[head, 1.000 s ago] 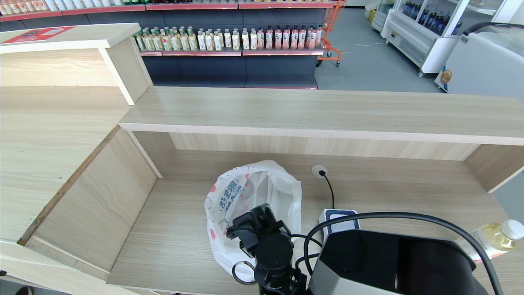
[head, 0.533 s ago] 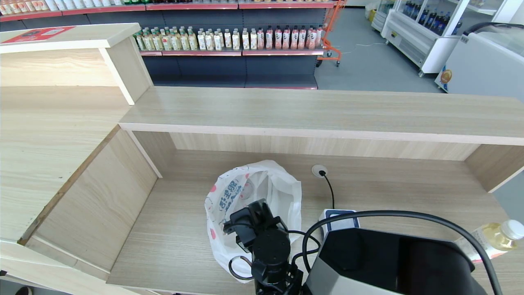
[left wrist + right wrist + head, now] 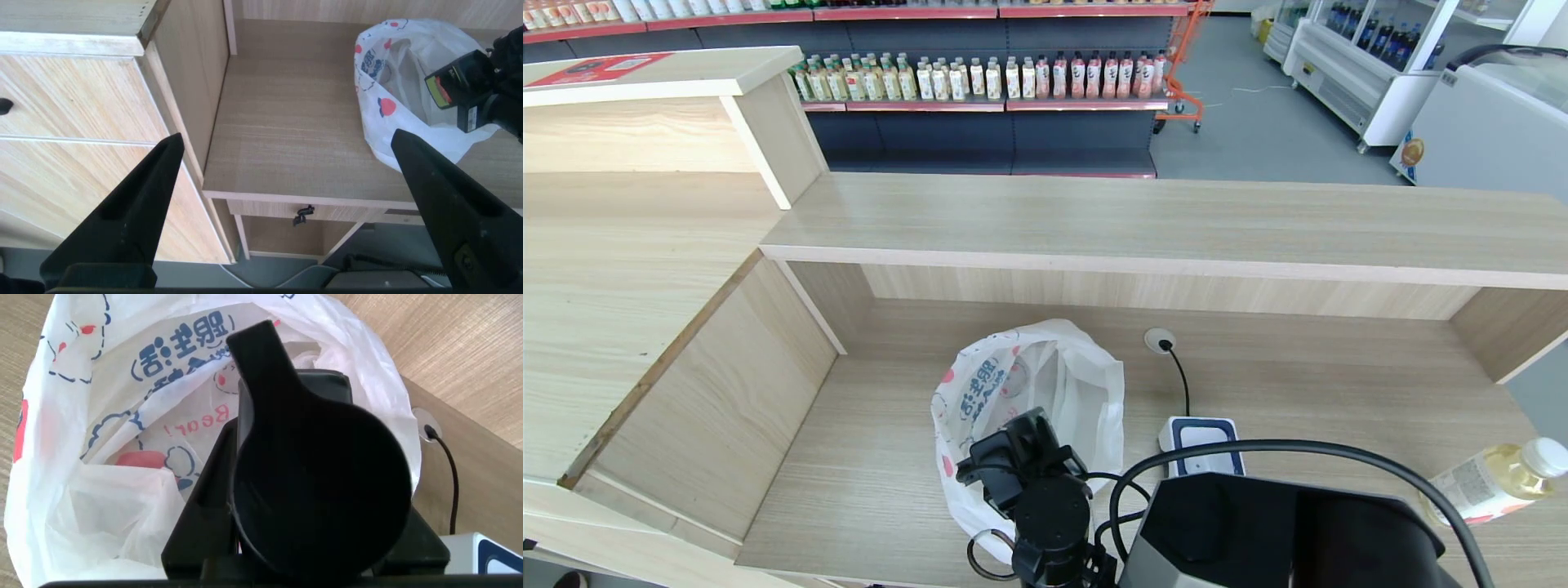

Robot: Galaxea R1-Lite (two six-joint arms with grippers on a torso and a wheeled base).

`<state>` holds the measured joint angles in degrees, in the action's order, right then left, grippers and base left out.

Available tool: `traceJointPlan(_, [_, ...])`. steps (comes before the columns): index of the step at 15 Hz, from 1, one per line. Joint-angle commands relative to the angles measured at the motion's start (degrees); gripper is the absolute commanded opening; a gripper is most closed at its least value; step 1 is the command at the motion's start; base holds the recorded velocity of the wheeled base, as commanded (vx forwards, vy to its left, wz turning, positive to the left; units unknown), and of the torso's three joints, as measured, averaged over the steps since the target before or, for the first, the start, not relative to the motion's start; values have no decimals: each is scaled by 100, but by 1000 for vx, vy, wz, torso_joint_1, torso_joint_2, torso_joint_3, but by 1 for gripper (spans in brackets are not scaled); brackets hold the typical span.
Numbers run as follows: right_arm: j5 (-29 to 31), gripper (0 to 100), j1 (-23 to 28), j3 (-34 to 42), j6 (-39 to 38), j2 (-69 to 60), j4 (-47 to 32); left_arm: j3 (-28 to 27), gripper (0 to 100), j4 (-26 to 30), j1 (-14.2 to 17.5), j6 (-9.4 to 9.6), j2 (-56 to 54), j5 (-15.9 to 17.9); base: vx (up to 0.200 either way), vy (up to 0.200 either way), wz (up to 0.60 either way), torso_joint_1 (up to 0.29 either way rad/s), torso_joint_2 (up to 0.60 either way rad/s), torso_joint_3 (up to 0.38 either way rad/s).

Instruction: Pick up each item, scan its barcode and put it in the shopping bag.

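**Shop counter: bag open, one bottle lying off to the side**

The pale wooden counter (image 3: 866, 490) stands in a shop, with shelves of drinks (image 3: 980, 77) across the aisle behind it. The white shopping bag (image 3: 1098, 400) stands near the counter's front edge with its mouth gaping upward. Just beside the bag, on the robot's right, sits the small white-and-blue scanner (image 3: 1201, 437), and its cable (image 3: 1180, 384) runs off toward the back of the counter. Farther right of the bag, beyond the scanner and well apart from both, the bottle (image 3: 1494, 482) lies on its side with its white cap pointing away from the bag.

The right gripper (image 3: 1013, 457) hangs over the bag's near rim. It is partly closed, most likely on something dark (which blocks the wrist view), and I cannot make out what it is. The left gripper (image 3: 286, 135) is off to the left of the bag, well apart from it, with its jaws wide open and nothing between them.

The bottle looks like clear plastic full of yellowish liquid, so it is probably fairly heavy, smooth and inclined to roll. The safest hold is likely across the middle of its body, leaving the label free to face the scanner. The bag is thin, soft film that may slump or slide if nudged, so the bottle would be better lowered in through the mouth than dropped.
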<state>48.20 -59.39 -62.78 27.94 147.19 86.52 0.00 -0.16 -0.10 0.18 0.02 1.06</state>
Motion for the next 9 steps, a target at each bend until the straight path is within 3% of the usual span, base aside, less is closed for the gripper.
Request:
traceJointPlan(1, [14,0,-11,3,1,82,14,0,100,-2,1,-1,-2,-1,0,0,0,0,0,0])
traceJointPlan(9, [216,0,-11,47,-17,161,137,0,100,-2,1,-1,-2,-1,0,0,0,0,0,0])
